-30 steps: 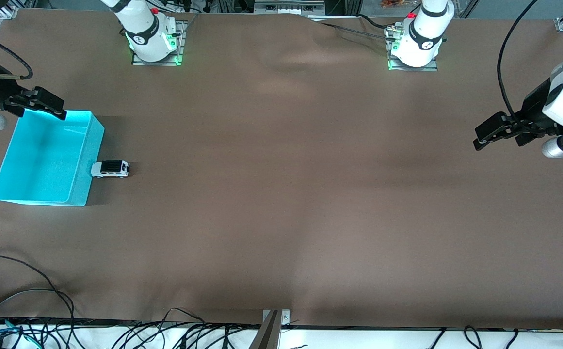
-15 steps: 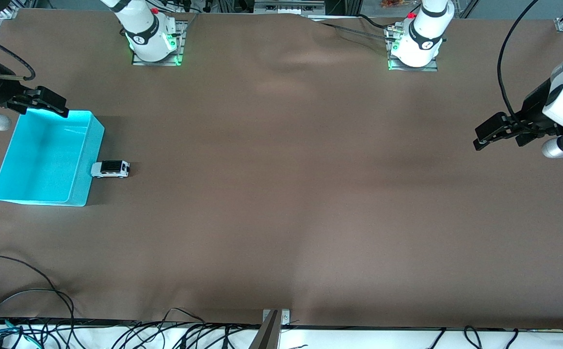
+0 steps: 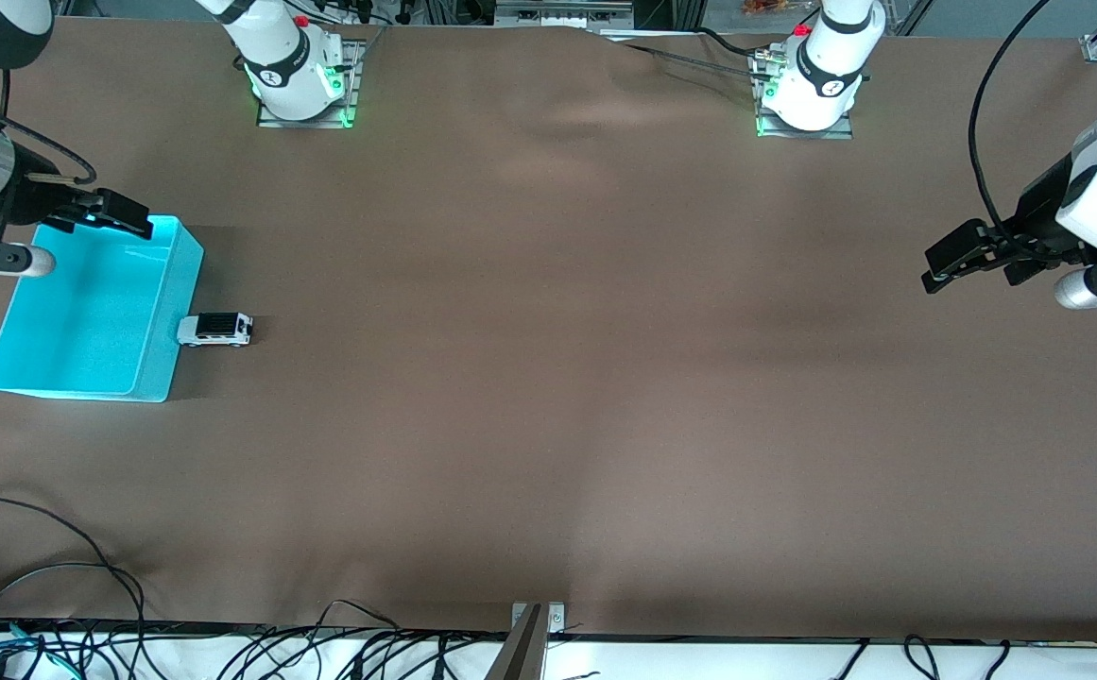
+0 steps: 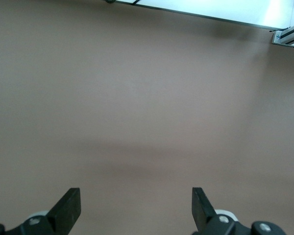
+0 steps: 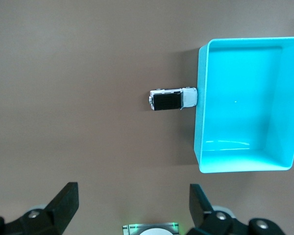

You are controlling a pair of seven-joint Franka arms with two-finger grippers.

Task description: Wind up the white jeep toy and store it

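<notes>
Main risk ahead: nudging the white jeep toy (image 3: 215, 330) harder against the cyan bin (image 3: 153, 321), or clipping the bin wall on descent, since toy and wall touch on the brown table (image 3: 548, 378). Bin empty. Right gripper (image 3: 102, 214) spread wide, holding nothing, above the bin's rim nearest the bases. Left gripper (image 4: 136, 210) parted too, waiting over bare table at its own end.

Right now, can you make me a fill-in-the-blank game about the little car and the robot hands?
1. The white jeep toy sits on the table right beside the ____ bin.
2. The bin has ____ inside it.
3. The right gripper hangs over the bin's rim with its fingers ____.
4. The left gripper is holding ____.

Missing words: cyan; nothing; open; nothing
</notes>
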